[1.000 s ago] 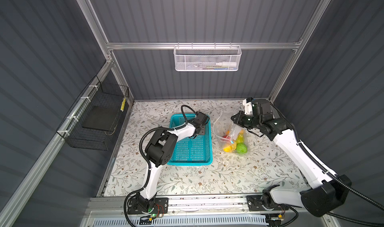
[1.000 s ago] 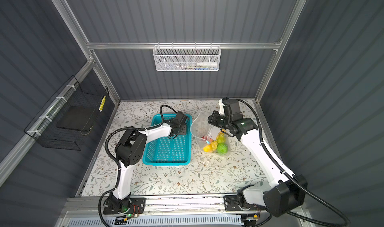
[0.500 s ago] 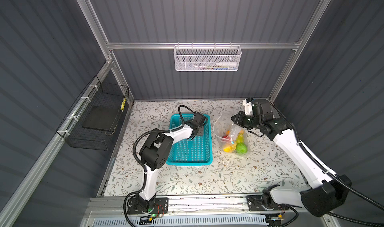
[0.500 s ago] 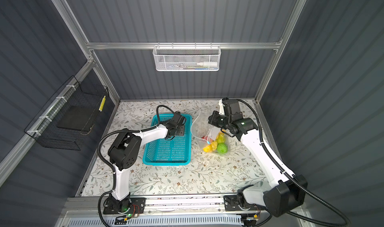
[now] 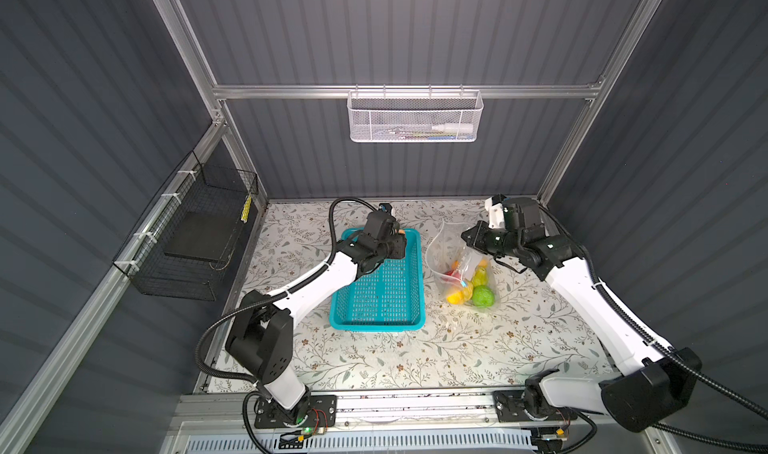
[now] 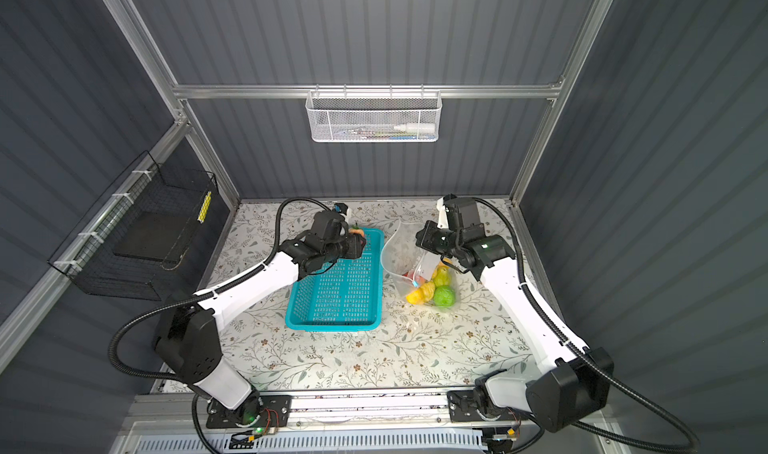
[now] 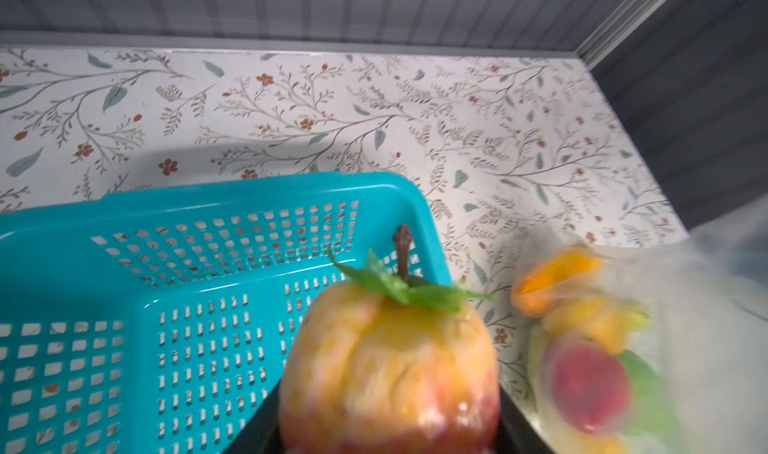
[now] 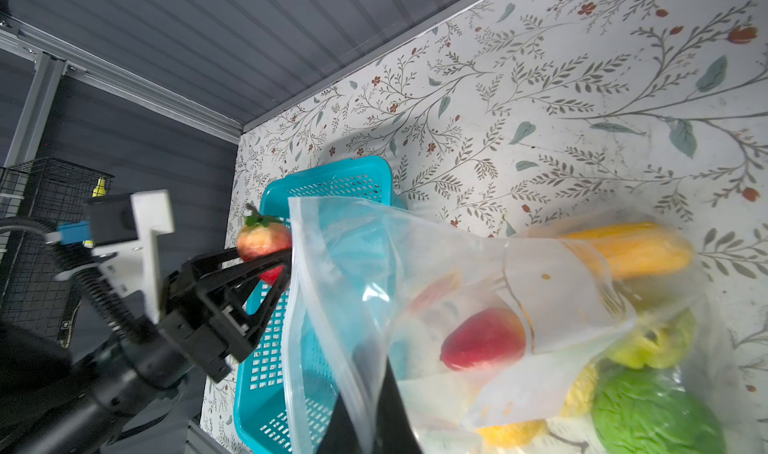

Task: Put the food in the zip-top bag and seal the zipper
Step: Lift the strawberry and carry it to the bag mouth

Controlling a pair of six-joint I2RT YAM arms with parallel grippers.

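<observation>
Nearest me the flowered table is bare, then comes the teal basket, and I see nothing lying in its near end. Just right of it the zip-top bag rests its loaded bottom on the table. The green ball and a yellow citrus sit lowest, with a red strawberry and an orange oblong further in, behind the white label patch.

Beyond that, my right gripper is clenched on the bag's upper wall and holds the mouth lifted and gaping toward the basket. The zipper runs unsealed along that open edge.

My left gripper hangs over the basket's far end, close to the mouth. It is closed across the belly of an apple-shaped fruit, yellow blushing red, with its leaf and stalk upward.

I judge the fruit light, hard and glossy, so a round body like that could squirt out if I squeeze more. Holding it at its widest part is right, and it should drop in from low over the mouth.

The bag looks thin, limp and slippery. It will likely sag shut if released, so the firmer zipper strip is where I want to hold it, at the ends when sealing.

On the back wall hangs a white mesh tray.
</observation>
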